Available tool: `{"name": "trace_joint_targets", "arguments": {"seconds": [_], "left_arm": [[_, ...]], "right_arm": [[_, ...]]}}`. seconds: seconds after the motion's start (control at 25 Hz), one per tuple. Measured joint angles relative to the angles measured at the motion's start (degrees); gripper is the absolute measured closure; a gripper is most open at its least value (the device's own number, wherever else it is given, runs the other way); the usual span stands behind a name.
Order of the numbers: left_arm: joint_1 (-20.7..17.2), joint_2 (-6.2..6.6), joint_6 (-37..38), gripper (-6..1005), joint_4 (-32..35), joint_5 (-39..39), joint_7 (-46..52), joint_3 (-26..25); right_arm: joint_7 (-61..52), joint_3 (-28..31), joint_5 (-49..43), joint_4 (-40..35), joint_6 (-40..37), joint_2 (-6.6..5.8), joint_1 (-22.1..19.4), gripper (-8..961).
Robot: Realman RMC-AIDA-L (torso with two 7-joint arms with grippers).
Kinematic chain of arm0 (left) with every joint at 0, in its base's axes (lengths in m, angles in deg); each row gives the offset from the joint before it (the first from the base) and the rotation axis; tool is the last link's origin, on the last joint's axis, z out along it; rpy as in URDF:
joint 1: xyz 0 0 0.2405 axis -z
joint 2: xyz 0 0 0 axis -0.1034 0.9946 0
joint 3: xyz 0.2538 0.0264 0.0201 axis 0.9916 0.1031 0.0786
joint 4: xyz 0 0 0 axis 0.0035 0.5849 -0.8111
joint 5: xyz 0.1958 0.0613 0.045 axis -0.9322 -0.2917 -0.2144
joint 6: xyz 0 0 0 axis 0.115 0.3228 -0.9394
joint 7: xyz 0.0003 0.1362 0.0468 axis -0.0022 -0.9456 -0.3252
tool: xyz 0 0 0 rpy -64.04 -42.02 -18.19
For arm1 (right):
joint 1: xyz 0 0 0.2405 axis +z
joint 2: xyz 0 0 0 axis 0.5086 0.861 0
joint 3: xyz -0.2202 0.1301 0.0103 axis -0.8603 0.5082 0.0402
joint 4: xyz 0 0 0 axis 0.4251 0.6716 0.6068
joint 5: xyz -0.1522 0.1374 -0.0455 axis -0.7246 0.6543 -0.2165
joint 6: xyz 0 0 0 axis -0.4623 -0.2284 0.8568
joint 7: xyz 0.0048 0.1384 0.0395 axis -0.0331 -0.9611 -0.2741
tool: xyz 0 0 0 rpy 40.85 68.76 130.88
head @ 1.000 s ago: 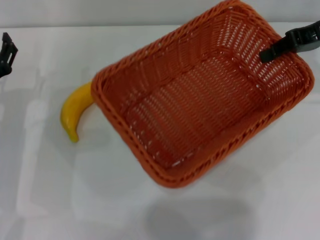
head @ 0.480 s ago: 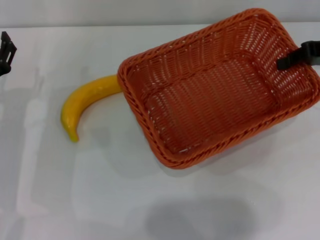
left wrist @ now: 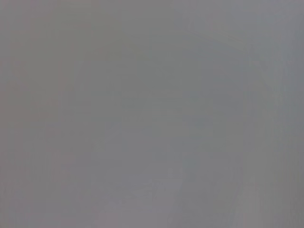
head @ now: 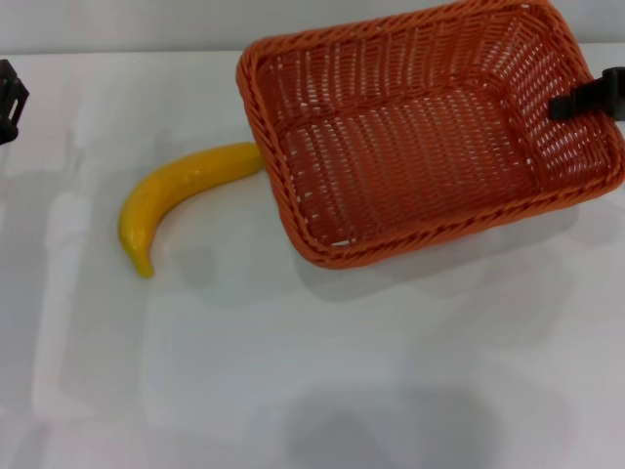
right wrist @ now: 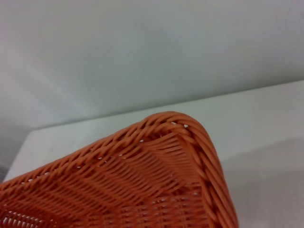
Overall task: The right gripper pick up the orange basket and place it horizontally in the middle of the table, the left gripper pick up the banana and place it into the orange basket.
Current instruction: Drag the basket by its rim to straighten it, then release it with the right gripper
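The orange basket (head: 420,137) fills the far right part of the white table (head: 342,371), its long side running nearly left to right. My right gripper (head: 589,102) is at the basket's right rim, with one black finger over the inside wall, shut on the rim. In the right wrist view, a rounded corner of the orange basket (right wrist: 156,180) shows close up. The yellow banana (head: 176,191) lies on the table left of the basket, its far end touching the basket's left rim. My left gripper (head: 10,100) stays at the left edge, apart from the banana.
The table's far edge (head: 117,51) runs just behind the basket. The left wrist view shows only plain grey. The white table (right wrist: 266,123) shows beyond the basket's corner in the right wrist view.
The basket has swung round and shifted right and back with my right gripper, now lying nearly level across. More of the banana is uncovered; the banana and the left arm have stayed put.
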Motion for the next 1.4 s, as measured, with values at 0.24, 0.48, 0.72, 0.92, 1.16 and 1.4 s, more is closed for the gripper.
{"name": "trace_joint_targets", "arguments": {"seconds": [0.24,0.48,0.72,0.92,1.16,1.4], "left_arm": [[0.01,0.07,0.00,138,-0.11,0.04,0.00,-0.01],[0.00,0.09,0.00,138,-0.20,0.08,0.00,-0.01],[0.00,0.09,0.01,138,-0.20,0.17,0.00,0.00],[0.11,0.09,0.01,138,-0.25,0.17,0.00,0.00],[0.17,0.16,0.01,138,-0.29,0.16,0.00,0.00],[0.18,0.07,0.01,138,-0.28,0.15,0.00,0.00]], "right_arm": [[-0.34,0.00,1.68,0.71,0.74,0.39,-0.35,826],[-0.66,0.00,3.09,0.01,2.98,1.52,-1.43,824],[-0.70,-0.10,3.19,-1.93,5.25,3.03,-3.11,823],[-1.35,-0.68,2.84,-4.95,6.51,4.87,-4.77,822],[-1.23,-0.80,2.69,-5.09,7.81,6.54,-5.26,820],[-0.95,-1.38,3.04,-5.28,8.19,7.72,-5.34,819]]}}
